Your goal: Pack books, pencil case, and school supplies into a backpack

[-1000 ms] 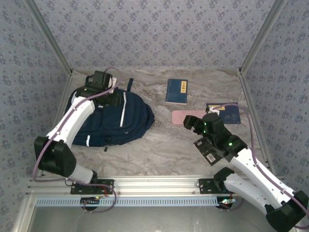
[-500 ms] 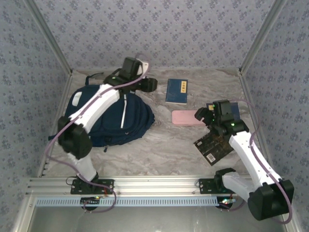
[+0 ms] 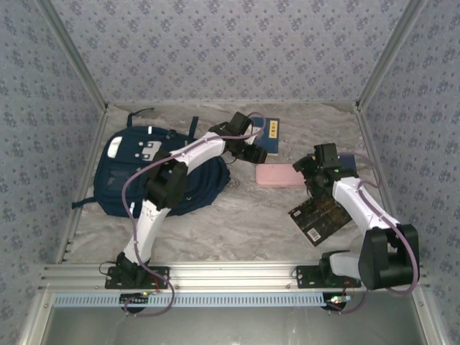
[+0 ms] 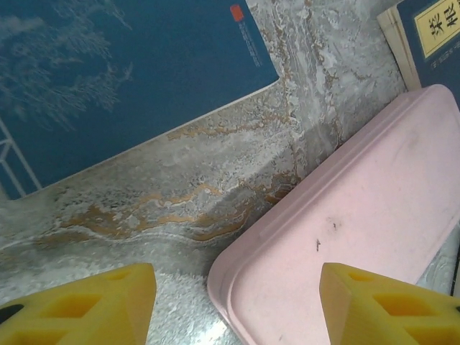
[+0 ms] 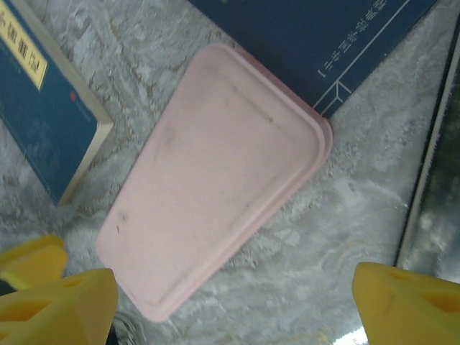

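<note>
Both arms crowd the middle of the worktop [image 3: 237, 215] around one thing: the pink pencil case [image 3: 280, 175], which lies flat between the far navy book [image 3: 267, 135] and the black book [image 3: 320, 219], well apart from the backpack [image 3: 144, 172] at the left. The left claw [image 3: 253, 149] hangs over the case's left end. In its wrist view the yellow fingers stand apart and released, one end of the case [image 4: 345, 237] below and between them, nothing gripped. The right claw [image 3: 310, 172] sits at the case's right end, also spread wide and holding nothing, with the case [image 5: 215, 180] laid out ahead of its fingers.

The plain risk is the two claws meeting. Both aim at the same short case from opposite ends, and if both descend, fingers or wrists may knock together. One should probably yield.

The case looks smooth and hard-shelled. A pinch near one end could let it pivot or slip out during the lift. A grip across its middle looks safer.

In the right wrist view a corner of the case touches or lies on a navy cover [image 5: 323, 43]; I cannot tell which. A dragging lift could shift that book.

From above I cannot tell whether the backpack's opening is unzipped. If it is shut or collapsed, the case would land on fabric instead of going inside.
</note>
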Motion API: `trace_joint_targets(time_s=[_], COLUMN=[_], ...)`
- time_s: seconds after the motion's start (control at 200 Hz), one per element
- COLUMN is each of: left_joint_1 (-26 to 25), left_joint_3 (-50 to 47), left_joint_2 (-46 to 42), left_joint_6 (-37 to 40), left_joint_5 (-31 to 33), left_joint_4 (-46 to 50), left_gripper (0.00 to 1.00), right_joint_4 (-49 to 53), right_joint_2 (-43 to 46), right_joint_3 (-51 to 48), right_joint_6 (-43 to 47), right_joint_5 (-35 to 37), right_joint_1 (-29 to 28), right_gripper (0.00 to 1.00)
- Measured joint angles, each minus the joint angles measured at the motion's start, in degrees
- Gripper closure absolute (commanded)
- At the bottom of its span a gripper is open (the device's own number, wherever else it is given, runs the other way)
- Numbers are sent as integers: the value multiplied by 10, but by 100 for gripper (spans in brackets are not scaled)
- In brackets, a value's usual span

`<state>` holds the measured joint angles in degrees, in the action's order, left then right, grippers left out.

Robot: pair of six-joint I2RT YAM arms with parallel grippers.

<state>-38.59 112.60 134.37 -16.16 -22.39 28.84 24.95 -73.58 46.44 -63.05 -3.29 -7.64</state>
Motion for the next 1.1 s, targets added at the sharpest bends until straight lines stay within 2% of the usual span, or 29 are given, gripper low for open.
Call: trace_joint_targets(time_s=[0.225,0.525,0.779,0.844,1.099], left_joint_1=[-1,-28,-52,-52,-56], left_joint_3=[-2,-26,-144,-191,-318], left_joint_2=[17,31,-14,-37,-105], left_joint_6=[-35,-43,-54,-67,-133], left_joint_5=[-48,-95,-97,-98,-106], left_joint_4=[-64,-115,-193,-223,-306], left_gripper=[38,38,41,41,41], right_joint_4=[-33,-54,-37,-20,76], right_joint_2=[-77,-130,-202,-217,-267], right_joint_3=[0,8,91,113,205], right_joint_6=[-50,-56,-38,-26,28], right_joint_5=[10,-6,-16,-18,-21], right_joint_1=[0,0,-3,-3,-5], right_gripper=[12,8,3,0,0])
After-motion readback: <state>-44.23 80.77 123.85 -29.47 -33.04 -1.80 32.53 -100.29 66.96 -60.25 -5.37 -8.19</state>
